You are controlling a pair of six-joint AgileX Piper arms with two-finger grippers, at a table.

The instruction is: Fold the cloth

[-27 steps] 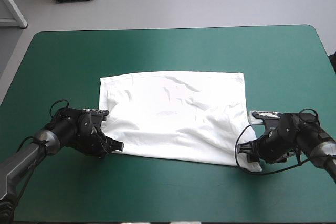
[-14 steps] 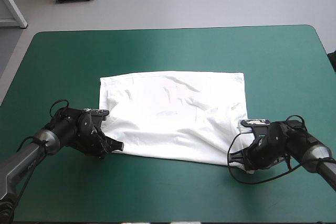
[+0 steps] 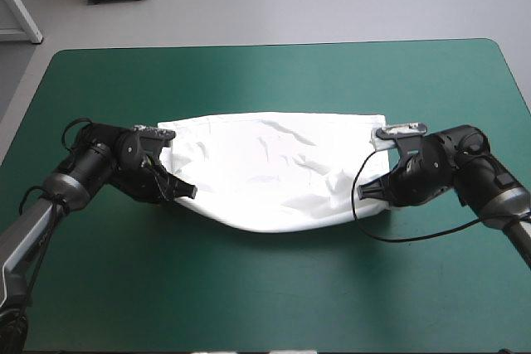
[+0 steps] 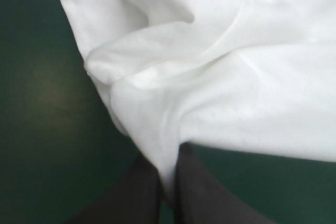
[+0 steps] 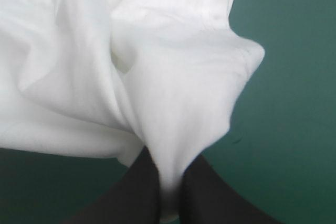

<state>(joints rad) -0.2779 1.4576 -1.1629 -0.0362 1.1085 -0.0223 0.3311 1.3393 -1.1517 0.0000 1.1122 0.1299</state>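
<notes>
Table (image 3: 265, 288): T-shirt (image 3: 274, 163) in left gripper (image 3: 189, 191), right gripper (image 3: 363, 191)

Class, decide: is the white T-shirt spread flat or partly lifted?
Partly lifted: left gripper and right gripper each pinch a near T-shirt corner; its hem sags between them.

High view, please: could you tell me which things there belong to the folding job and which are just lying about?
Belonging to the job:
the T-shirt, held at both near corners
the left gripper, shut on one corner
the right gripper, shut on the other

Just there:
the teal-green cover, only the surface underneath
</notes>
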